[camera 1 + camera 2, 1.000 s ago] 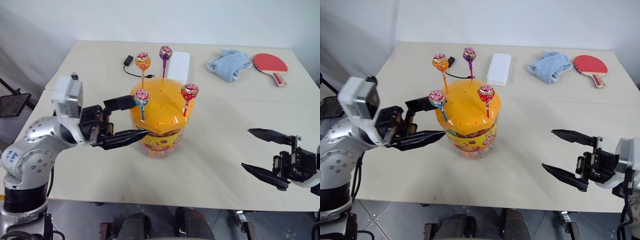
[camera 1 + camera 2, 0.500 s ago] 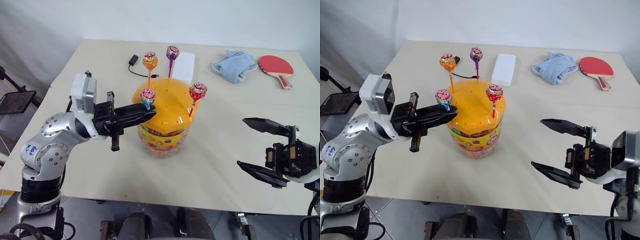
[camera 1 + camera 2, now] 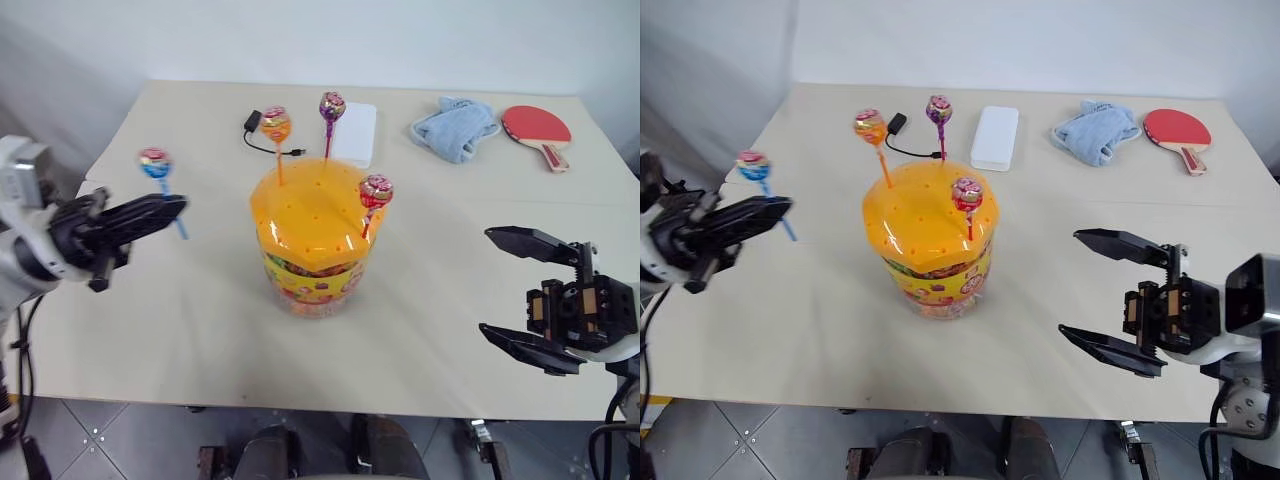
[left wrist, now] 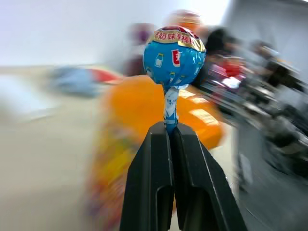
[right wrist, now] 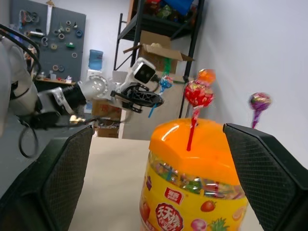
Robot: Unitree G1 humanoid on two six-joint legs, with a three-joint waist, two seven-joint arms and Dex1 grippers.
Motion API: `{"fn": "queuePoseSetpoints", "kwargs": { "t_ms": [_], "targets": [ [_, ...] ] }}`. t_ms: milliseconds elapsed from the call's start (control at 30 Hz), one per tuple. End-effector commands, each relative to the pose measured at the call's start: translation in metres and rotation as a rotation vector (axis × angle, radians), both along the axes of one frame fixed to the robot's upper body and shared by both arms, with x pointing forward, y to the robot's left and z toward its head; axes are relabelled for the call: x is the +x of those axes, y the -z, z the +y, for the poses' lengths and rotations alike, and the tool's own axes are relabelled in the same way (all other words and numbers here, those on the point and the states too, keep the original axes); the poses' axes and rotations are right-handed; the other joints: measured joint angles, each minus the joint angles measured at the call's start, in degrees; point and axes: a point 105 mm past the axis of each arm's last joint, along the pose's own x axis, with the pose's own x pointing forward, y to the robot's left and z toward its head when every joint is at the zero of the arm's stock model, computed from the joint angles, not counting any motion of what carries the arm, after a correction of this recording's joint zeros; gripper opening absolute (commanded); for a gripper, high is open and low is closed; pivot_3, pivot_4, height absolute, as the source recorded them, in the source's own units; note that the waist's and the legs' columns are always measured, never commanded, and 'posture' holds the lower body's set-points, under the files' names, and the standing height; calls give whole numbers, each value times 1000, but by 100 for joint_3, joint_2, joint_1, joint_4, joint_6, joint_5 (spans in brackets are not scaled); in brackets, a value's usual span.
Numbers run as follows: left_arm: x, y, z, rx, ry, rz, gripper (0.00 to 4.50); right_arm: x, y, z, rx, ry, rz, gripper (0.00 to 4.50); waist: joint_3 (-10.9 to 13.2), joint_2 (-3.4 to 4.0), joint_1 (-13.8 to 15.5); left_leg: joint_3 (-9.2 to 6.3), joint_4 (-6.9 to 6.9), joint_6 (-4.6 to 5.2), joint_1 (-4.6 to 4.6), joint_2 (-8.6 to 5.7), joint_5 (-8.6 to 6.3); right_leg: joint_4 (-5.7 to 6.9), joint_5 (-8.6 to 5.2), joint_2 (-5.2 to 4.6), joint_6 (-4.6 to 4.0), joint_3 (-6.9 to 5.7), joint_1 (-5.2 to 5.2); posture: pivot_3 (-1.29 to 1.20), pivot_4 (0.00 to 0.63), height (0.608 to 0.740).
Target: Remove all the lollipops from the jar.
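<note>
The jar stands mid-table, a clear tub with a yellow label and an orange holed lid. Three lollipops stick up from the lid: an orange-stick one, a purple-stick one and a red-stick one. My left gripper is out to the left of the jar, shut on the blue stick of a fourth lollipop, whose head rises clear of the lid. At the right, near the table's front edge, my right gripper stands wide open with nothing in it.
A white box, a black adapter with cable, a blue cloth and a red paddle lie along the back of the table. Bare tabletop lies to the jar's left and right.
My left gripper closed on the blue-stick lollipop, drew it out of the lid and carried it left, away from the jar. The right gripper rose a little and stayed open.
</note>
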Motion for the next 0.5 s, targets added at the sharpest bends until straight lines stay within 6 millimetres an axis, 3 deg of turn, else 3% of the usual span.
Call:
{"fn": "queuePoseSetpoints", "kwargs": {
  "t_ms": [33,100,200,500],
  "targets": [
    [14,36,47,94,-343,96,26,1,-1,2,-5,-3,-76,4500,-2,-4,42,-2,2,2,-1,-4,0,-2,1,-5,2,0,2,0,150,740],
    [13,90,68,261,-515,299,26,6,2,4,-22,7,-91,4500,-3,-4,28,0,-1,5,2,-9,-3,-6,4,-14,6,4,3,0,150,740],
    [0,131,71,362,-576,482,26,12,7,5,-51,13,-76,4500,-2,-12,19,0,-8,3,-5,-6,-7,-6,4,-16,6,5,-5,0,150,740],
    [-13,154,78,449,-668,669,26,26,25,-6,-132,37,-74,4500,-13,-16,-23,-9,-15,-3,2,-3,-11,-4,-1,-32,-3,5,-7,0,150,740]
  ]
}}
